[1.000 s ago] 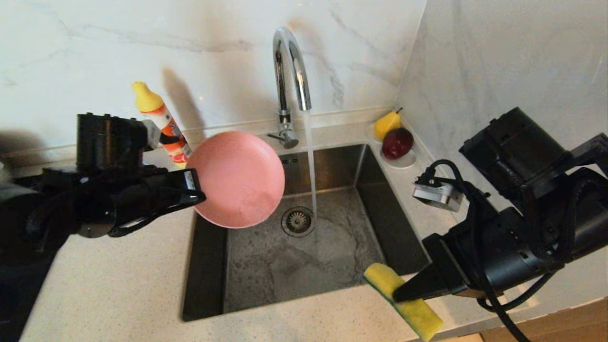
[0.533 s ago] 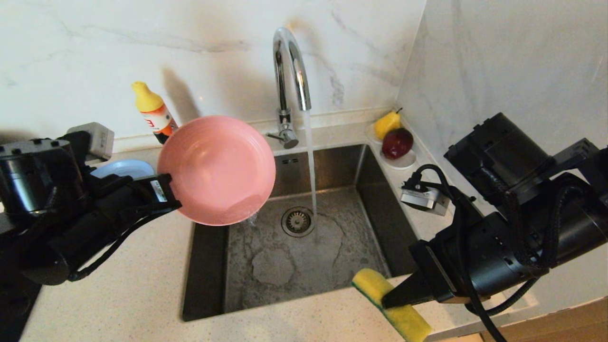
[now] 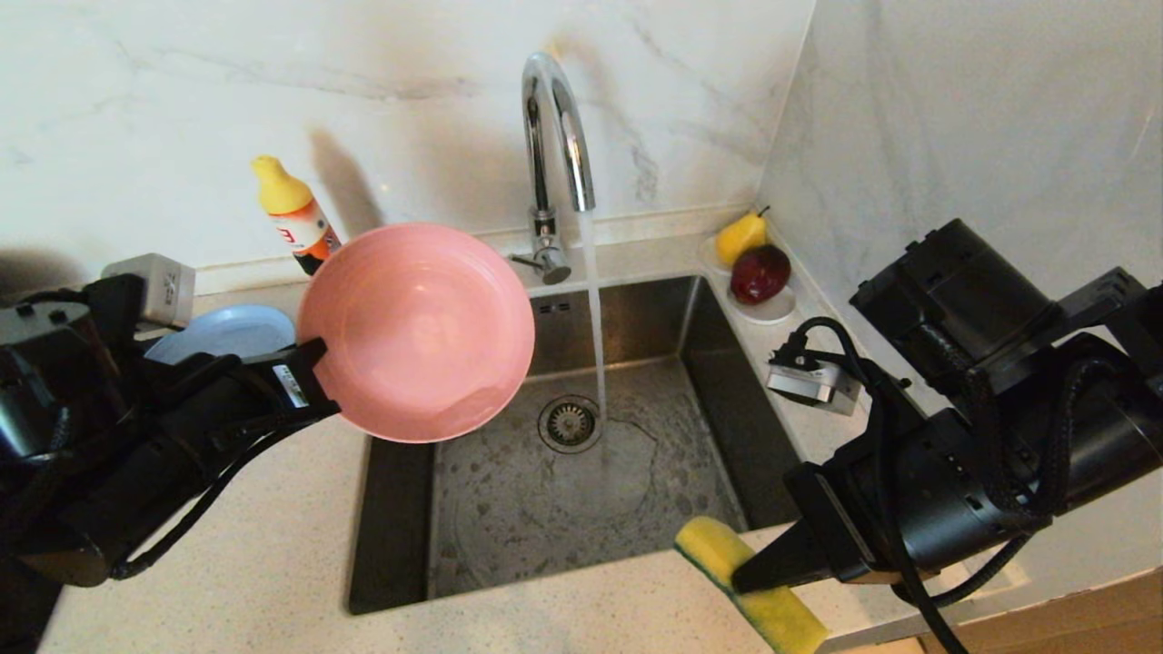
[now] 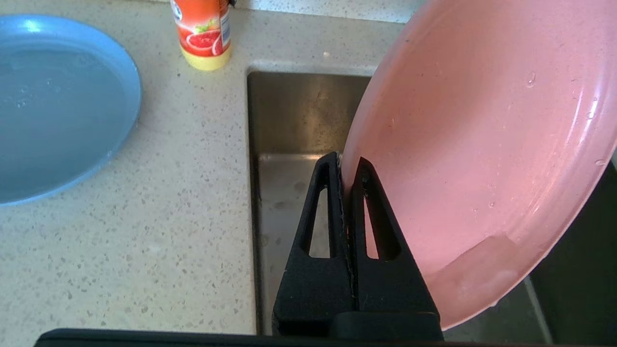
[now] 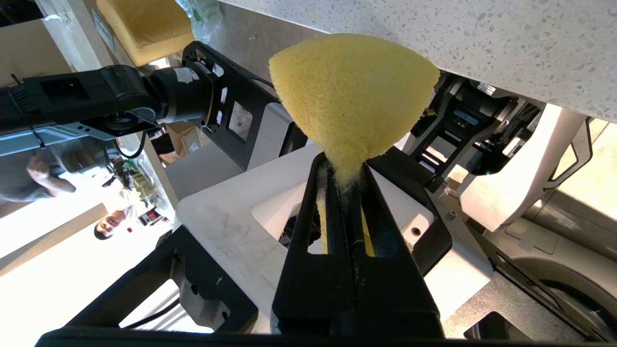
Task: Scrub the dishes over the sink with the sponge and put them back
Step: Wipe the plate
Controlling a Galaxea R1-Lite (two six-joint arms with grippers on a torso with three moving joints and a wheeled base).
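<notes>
My left gripper (image 3: 313, 377) (image 4: 346, 166) is shut on the rim of the pink plate (image 3: 416, 331) (image 4: 482, 159), which hangs tilted and wet over the left edge of the sink (image 3: 581, 490). A blue-grey plate (image 3: 223, 331) (image 4: 53, 111) lies on the counter left of the sink. At the front right corner of the sink my right gripper (image 3: 740, 574) (image 5: 344, 171) is shut on the yellow sponge (image 3: 750, 590) (image 5: 354, 91), squeezing its middle, just off the counter's front edge.
Water runs from the chrome tap (image 3: 554, 145) down beside the drain (image 3: 570, 422). An orange bottle with a yellow cap (image 3: 295, 213) (image 4: 202, 31) stands behind the pink plate. A white saucer with a pear and a red fruit (image 3: 759, 272) sits at the back right corner.
My left arm has drawn back to the left, carrying the pink plate off the basin toward the counter and uncovering the blue-grey plate. The right arm with the sponge has shifted slightly left.
</notes>
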